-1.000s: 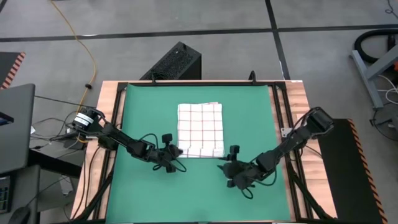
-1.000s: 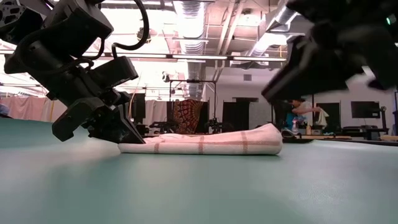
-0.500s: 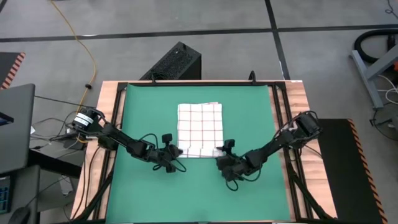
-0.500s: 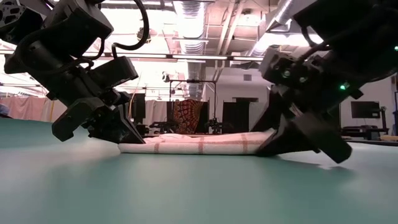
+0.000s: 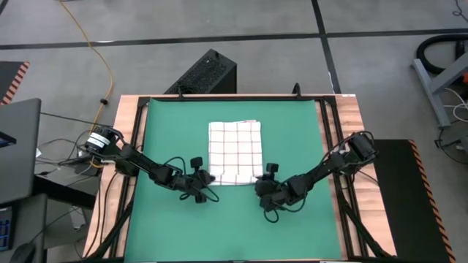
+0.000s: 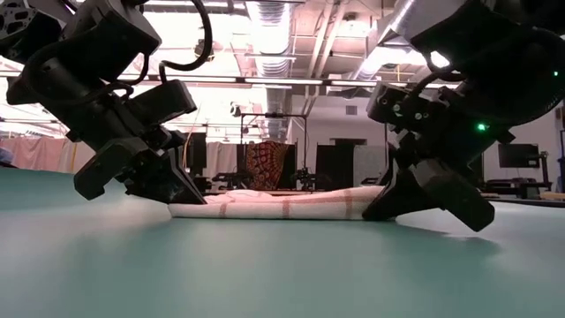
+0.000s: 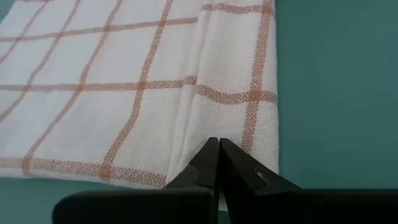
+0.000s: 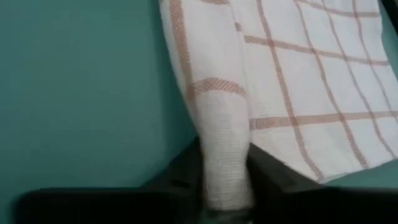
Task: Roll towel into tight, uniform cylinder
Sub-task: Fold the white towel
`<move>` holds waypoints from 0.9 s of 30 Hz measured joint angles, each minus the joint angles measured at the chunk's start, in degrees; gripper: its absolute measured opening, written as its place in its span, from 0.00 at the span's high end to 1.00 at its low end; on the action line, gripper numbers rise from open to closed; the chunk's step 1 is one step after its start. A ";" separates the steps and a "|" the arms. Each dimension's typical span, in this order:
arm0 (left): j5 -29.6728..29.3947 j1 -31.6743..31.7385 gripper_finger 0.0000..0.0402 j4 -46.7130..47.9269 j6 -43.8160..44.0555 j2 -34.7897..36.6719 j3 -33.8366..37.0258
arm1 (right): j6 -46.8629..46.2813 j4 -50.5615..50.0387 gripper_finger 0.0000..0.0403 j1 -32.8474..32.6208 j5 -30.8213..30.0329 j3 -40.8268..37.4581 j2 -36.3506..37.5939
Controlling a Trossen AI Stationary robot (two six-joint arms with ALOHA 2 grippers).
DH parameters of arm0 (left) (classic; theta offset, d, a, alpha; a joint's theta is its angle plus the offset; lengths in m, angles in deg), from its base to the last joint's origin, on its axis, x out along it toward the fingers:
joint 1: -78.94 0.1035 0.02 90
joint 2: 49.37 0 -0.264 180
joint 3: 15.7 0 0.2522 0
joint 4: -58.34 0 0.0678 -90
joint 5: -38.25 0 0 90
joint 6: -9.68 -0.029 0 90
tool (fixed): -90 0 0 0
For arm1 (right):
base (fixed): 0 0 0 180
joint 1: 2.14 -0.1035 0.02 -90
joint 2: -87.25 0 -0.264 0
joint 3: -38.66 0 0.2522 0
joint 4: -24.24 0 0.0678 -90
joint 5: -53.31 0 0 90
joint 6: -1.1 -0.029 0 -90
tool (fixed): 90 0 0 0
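Bright ceiling strip lights point(image 6: 291, 18) glare overhead and leave the arms dark against them from table height, only faint soft shadows fall on the evenly lit green mat point(image 5: 168, 131), and the right wrist's near fingers point(image 8: 180, 180) blur out of focus.

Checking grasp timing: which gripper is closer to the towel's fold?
Right. The right gripper is clamped on the towel's folded edge; the left gripper, shut, sits at the opposite near corner.
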 joint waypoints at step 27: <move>11.05 0.00 1.00 0.05 3.70 -0.07 -2.79 | -4.07 -10.85 0.92 14.08 43.50 1.63 13.57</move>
